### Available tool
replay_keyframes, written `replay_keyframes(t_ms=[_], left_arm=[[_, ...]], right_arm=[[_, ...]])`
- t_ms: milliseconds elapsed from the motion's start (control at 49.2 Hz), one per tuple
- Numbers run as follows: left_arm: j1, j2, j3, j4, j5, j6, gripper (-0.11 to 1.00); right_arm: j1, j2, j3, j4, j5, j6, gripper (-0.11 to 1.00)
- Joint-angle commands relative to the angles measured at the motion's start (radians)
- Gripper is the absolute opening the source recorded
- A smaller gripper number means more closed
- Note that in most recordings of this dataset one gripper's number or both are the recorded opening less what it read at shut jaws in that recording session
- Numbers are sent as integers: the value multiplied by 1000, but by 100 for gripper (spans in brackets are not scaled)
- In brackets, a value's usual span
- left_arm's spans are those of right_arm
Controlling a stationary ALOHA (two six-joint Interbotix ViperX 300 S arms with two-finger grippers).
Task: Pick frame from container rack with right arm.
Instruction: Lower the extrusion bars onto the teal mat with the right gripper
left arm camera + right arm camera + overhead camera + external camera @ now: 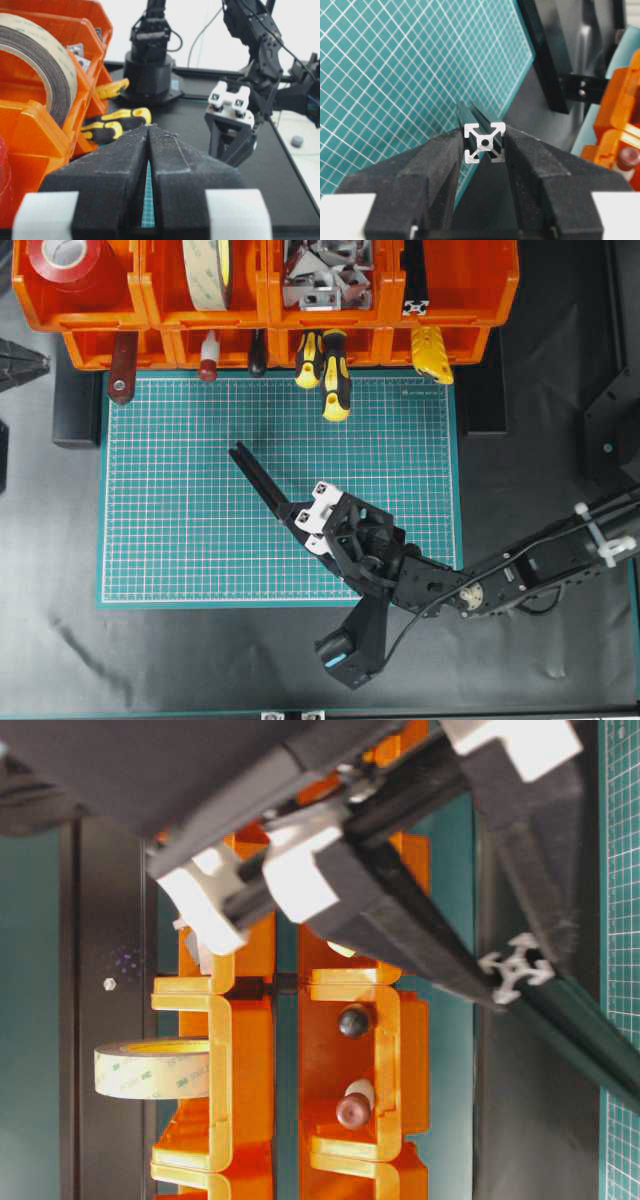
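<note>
Black and jointed, the right arm (480, 585) reaches in from the right edge and bends over the green mat (180, 510), its gripper (485, 150) clamped on the frame (484, 142), which juts up-left above the mat, clear of the rack (265, 300). The left gripper (148, 134) sits beside the rack, fingers seemingly pressed together, though the wrist view is too close for certainty.

The bright orange plastic container rack (260, 300) is cut off by the overhead view's top edge. The long black slotted metal frame (255, 477) sits between the right arm's black pointed fingers (290, 512), its rear end visible.
</note>
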State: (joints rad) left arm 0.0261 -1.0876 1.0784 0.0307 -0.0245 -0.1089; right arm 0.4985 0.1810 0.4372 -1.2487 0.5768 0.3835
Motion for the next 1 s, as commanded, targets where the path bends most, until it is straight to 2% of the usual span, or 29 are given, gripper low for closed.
replay_keyframes(t_ms=[0,366,590,630,752,813,874,976], left_arm=[[3,6,-25,3,-9,3,1],[5,2,-25,3,-6,5,1],[9,-6,-28,3,-5,5,1],[9,-8,-28,3,-5,5,1],[9,-8,-29,3,-5,3,1],[9,-9,-29,3,-5,3,1],[9,-12,-31,3,-5,5,1],[9,-20,-31,3,-3,3,1]], right_arm=[[0,-5,-14,9,-26,-2,26],[-3,5,9,60,-18,8,26],[-3,8,37,156,-37,3,27],[-3,8,40,167,-46,3,31],[-2,8,44,176,-75,9,62],[-2,9,43,178,-81,12,73],[-2,9,41,179,-81,14,78],[2,6,44,204,-77,17,79]])
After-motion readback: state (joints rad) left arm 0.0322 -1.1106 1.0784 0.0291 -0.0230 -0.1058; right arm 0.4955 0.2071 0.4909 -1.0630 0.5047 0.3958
